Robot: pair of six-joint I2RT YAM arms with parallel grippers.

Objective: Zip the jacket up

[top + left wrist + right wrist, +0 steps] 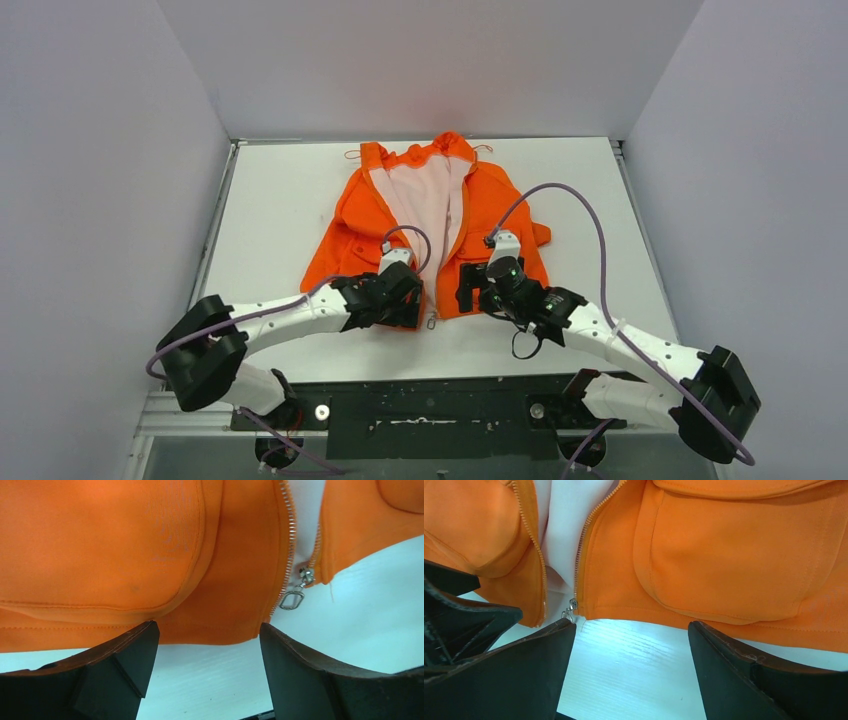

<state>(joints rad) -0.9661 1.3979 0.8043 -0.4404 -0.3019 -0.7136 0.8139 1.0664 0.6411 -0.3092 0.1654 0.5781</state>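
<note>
The orange jacket [440,215] lies open on the white table [270,210], pale lining showing, collar at the far side. Its silver zipper slider with a ring pull [295,592] sits at the bottom of the hem, joined to the right panel; it also shows in the right wrist view [570,609]. My left gripper [405,300] is open over the left panel's hem [200,620], empty. My right gripper [480,290] is open over the right panel's hem [704,605], empty, its left finger [524,650] to the right of the slider.
Grey walls enclose the table on three sides. Purple cables [590,215] arc over both arms. The near table edge meets a black mounting rail [430,410]. The left gripper's finger shows at the left of the right wrist view [459,615].
</note>
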